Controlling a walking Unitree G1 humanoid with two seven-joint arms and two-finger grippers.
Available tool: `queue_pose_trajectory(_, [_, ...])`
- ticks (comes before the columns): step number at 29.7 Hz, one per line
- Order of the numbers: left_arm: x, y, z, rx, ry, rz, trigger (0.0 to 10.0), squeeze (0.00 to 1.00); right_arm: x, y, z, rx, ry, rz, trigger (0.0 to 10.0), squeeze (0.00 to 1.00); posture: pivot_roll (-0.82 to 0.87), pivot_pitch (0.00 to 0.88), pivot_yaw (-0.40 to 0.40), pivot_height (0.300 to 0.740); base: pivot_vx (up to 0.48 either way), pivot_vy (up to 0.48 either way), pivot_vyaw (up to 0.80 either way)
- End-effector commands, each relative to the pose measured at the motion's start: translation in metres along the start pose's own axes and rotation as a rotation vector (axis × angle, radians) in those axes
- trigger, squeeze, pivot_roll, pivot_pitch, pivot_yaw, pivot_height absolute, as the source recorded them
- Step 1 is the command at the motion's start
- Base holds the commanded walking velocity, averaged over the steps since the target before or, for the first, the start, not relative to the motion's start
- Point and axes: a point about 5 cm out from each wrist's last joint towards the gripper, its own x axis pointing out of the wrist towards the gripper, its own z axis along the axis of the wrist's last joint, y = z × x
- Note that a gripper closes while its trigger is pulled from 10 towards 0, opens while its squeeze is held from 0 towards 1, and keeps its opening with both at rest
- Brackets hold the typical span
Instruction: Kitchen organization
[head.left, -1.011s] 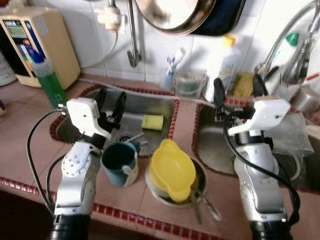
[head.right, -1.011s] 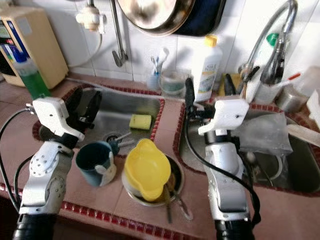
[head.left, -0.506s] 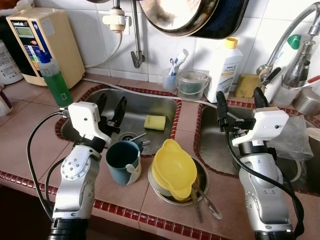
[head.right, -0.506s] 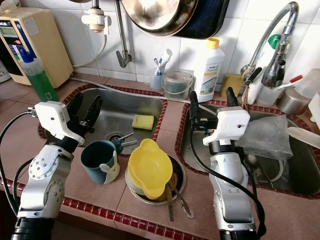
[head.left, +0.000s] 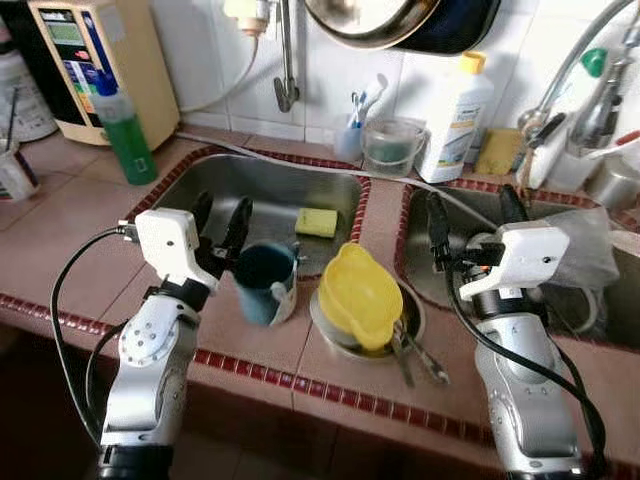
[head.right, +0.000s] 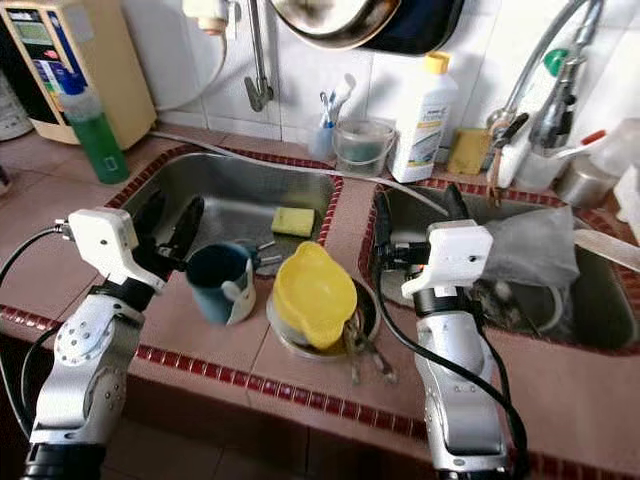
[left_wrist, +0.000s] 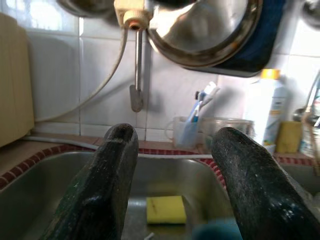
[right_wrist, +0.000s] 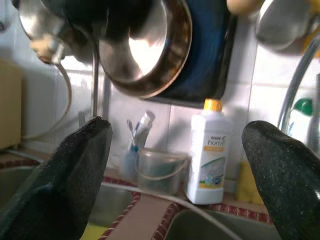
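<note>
Notably, with both the left gripper (head.left: 222, 213) and right gripper (head.left: 470, 215) spread and empty, a careless reach could topple the blue mug (head.left: 264, 283) or yellow bowl (head.left: 360, 296) off the worktop's front edge.

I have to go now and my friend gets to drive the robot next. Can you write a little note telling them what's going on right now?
Left gripper: open, holding nothing, over the left sink, right beside the blue mug.
Right gripper: open, holding nothing, over the right sink.
The mug stands on the counter edge in front of the left sink, next to the yellow bowl, which is stacked in a metal bowl with utensils.
A yellow sponge lies in the left sink.
Done: nothing picked up yet. Left: the mug, bowls and utensils are still to be tidied.
</note>
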Motion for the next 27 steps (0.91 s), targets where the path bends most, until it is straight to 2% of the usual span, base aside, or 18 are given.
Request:
queue_pose_trajectory(1, [0.0,-0.002,0.004,0.001,-0.014,0.001,10.0,0.0,0.001,0.0,0.002,-0.009,0.002,0.011,10.0,0.0,-0.09,0.005,0.029,0.74,0.0,0.0,0.0])
queue_pose_trajectory(14, [0.0,-0.008,0.002,0.019,0.018,-0.062,10.0,0.0,-0.002,0.003,-0.001,-0.005,0.032,0.021,10.0,0.0,-0.09,0.011,0.024,0.74,0.0,0.0,0.0])
queue_pose_trajectory(20, [-0.002,-0.017,-0.002,0.067,0.055,-0.146,10.0,0.0,-0.007,0.002,-0.015,0.035,0.133,0.003,10.0,0.0,-0.09,0.025,0.023,0.74,0.0,0.0,0.0])
queue_pose_trajectory(23, [-0.003,-0.022,-0.005,0.033,0.083,-0.158,10.0,0.0,-0.01,0.002,-0.019,0.058,0.174,0.008,10.0,0.0,-0.09,0.034,0.021,0.74,0.0,0.0,0.0])
queue_pose_trajectory(27, [-0.004,-0.027,-0.006,0.031,0.09,-0.166,10.0,0.0,-0.012,0.002,-0.023,0.08,0.22,0.014,10.0,0.0,-0.09,0.043,0.013,0.74,0.0,0.0,0.0])
